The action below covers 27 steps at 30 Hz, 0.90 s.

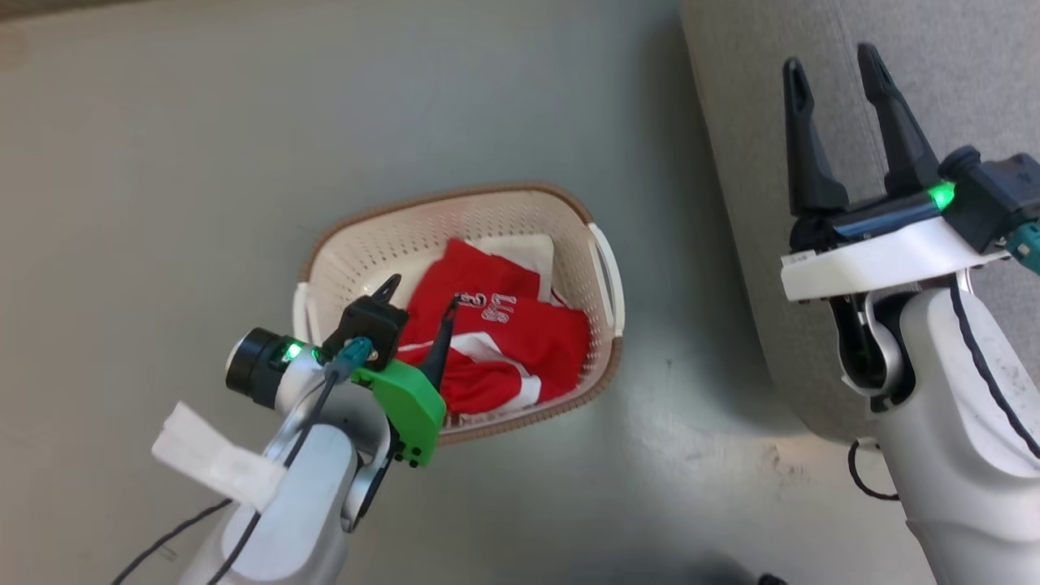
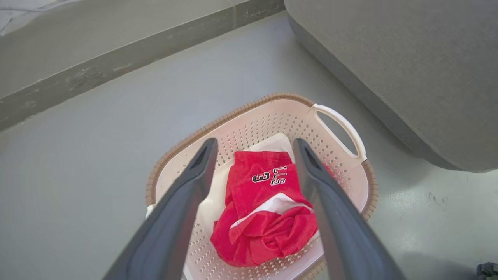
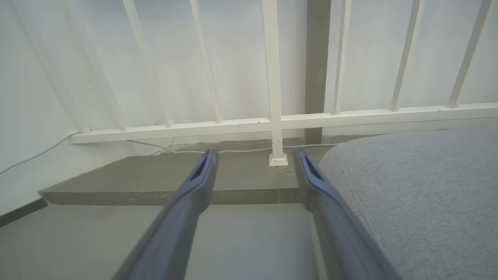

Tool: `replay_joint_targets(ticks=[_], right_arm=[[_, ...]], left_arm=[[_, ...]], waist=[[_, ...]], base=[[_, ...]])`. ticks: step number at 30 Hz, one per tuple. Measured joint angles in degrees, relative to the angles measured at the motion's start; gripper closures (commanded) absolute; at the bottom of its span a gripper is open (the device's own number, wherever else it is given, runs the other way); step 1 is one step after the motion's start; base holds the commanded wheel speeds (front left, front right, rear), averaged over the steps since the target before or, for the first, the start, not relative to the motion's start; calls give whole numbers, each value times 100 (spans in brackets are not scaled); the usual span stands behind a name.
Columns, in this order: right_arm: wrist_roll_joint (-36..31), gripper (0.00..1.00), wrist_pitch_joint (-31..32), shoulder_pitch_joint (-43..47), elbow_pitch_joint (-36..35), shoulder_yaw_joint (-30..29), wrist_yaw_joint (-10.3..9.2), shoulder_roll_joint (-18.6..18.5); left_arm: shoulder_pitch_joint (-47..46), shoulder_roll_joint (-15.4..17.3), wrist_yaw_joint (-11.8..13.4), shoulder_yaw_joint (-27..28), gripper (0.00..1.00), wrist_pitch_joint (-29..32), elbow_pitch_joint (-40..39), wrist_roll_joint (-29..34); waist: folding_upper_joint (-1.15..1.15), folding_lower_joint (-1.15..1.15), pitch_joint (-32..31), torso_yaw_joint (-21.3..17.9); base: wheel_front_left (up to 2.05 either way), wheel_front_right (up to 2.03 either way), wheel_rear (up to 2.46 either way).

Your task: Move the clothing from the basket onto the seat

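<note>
Nothing's across yet: the red clothing (image 1: 504, 341) all lies in the basket (image 1: 455, 215) on the floor, with the seat (image 1: 959, 49) at its three o'clock. Our left fingers (image 1: 440, 341) hang wide open and empty above the pile. Our right fingers (image 1: 894, 122), open too, hover by the seat's edge.

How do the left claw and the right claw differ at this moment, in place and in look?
Place: the left claw hangs over the basket, aimed at the red clothing; the right claw is at the edge of the grey seat, apart from the basket.
Look: the left claw has a green bracket at its base; the right claw has a white bracket.
Shared: both are open and hold nothing.
</note>
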Motion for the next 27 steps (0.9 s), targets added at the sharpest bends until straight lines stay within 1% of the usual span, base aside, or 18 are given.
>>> replay_joint_targets(ticks=[6, 11, 17, 22, 27], right_arm=[[0, 0, -1, -235, -159, -3, 52, 96], [-1, 0, -10, -410, -298, -27, 97, 224], [-2, 0, -18, -513, -437, -85, 103, 315], [-2, 0, -18, -625, -497, -89, 154, 397], [-1, 0, -18, -676, -512, -88, 201, 468]], left_arm=[[-329, 1, -134, -11, 0, 359, 417, -5], [-583, 2, -199, -8, 0, 617, 748, -9], [-904, 19, -288, 5, 0, 809, 1059, -12], [-1112, 71, -296, 35, 0, 923, 1351, -12], [-1269, 191, -299, 111, 0, 973, 1606, -11]], waist=[[0, 0, 472, -216], [0, 0, 852, -417], [0, 1, 1279, -644], [0, 1, 1602, -813], [0, 0, 1867, -969]], base=[[0, 0, 0], [0, 0, 0], [0, 0, 0], [0, 0, 0], [0, 0, 0]])
